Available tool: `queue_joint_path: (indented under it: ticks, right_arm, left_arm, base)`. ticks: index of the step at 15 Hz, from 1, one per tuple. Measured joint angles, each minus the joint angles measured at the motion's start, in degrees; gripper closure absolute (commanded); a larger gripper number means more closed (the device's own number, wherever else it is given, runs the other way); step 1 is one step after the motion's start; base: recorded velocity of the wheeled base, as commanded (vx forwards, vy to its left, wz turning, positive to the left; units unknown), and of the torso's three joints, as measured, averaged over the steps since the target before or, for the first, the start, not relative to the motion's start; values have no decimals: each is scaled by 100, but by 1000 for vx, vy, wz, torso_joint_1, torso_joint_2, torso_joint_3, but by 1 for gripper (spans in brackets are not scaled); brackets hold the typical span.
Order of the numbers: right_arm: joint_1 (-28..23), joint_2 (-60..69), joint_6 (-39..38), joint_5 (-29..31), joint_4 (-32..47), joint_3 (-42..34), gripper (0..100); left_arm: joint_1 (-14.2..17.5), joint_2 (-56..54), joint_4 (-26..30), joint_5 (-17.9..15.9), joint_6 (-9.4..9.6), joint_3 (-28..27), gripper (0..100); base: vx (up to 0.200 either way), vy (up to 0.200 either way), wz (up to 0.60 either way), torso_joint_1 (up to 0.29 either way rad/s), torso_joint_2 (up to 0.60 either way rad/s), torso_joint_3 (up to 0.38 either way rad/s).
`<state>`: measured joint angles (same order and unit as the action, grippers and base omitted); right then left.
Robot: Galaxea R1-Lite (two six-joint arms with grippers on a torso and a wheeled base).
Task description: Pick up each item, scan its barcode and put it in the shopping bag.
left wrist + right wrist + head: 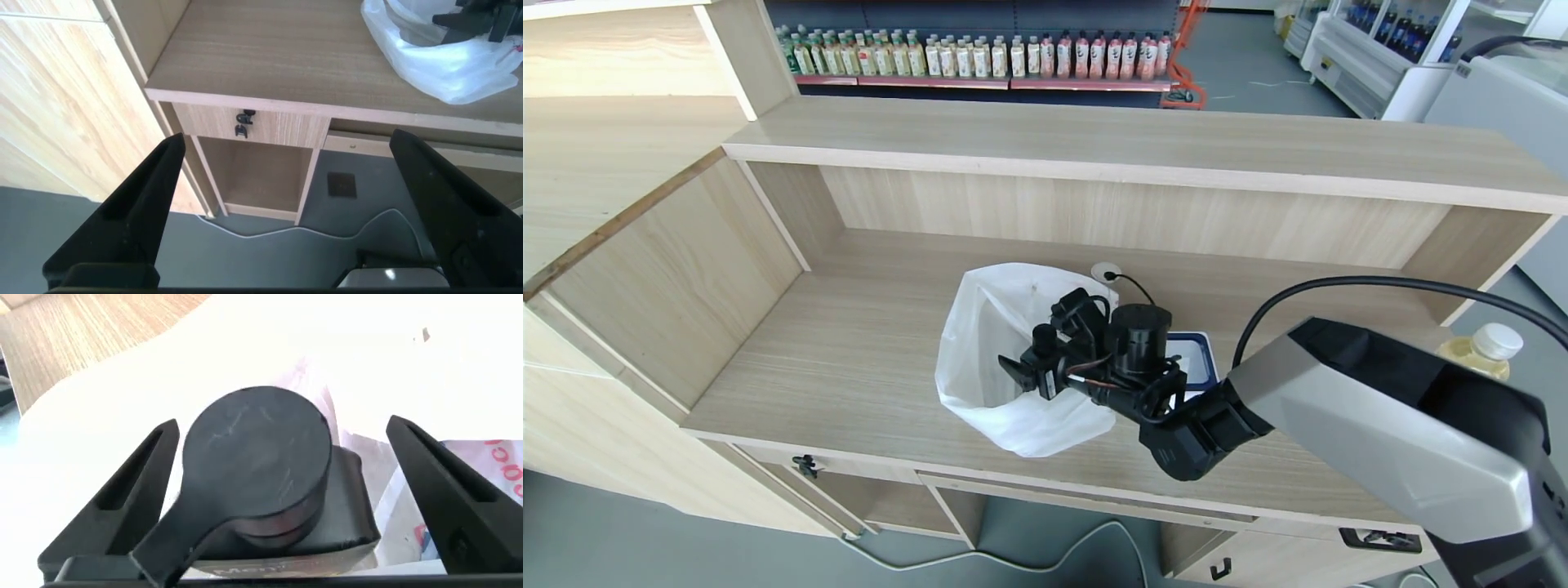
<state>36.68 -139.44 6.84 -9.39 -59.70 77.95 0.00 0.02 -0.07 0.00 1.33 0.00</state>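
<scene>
Plastic of the white shopping bag (pixel 980 351) hides what is inside it in the head view, and the right arm (pixel 1380 425) covers its mouth. The bag stands on the counter (pixel 849 351). The right tool (pixel 282 429) hangs over the bag, fingers wide apart, holding nothing. Under it lies a black box (pixel 257 461) with a round lid, beside a red-printed packet (pixel 490 457), cut off. The left tool (pixel 286 140) is open too, high by the counter's front

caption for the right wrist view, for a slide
Right gripper, jaws open, flanking a black-lidded container, the white shopping bag behind it.
</scene>
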Motion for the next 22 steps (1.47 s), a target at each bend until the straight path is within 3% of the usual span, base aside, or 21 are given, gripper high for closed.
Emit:
queue_joint_path:
  ticks: [7,13,16,22]
  right_arm:
    - [-133,749,-496,22,202,184,0]
    - [-892,1499,-730,48,571,-347,0]
    - [-1257,2238,-976,503,1270,-708,0]
    - [-1604,4597,-1069,1623,3813,-2164,0]
  left_arm:
    - [0,0,5,0,-51,0,0]
    - [0,0,7,0,-101,0,0]
    - [0,0,7,0,-112,0,0]
    - [0,0,7,0,-115,0,0]
  base:
    - [0,0,0,0,0,0]
    - [0,0,0,0,0,0]
    - [0,0,0,0,0,0]
    - [0,0,0,0,0,0]
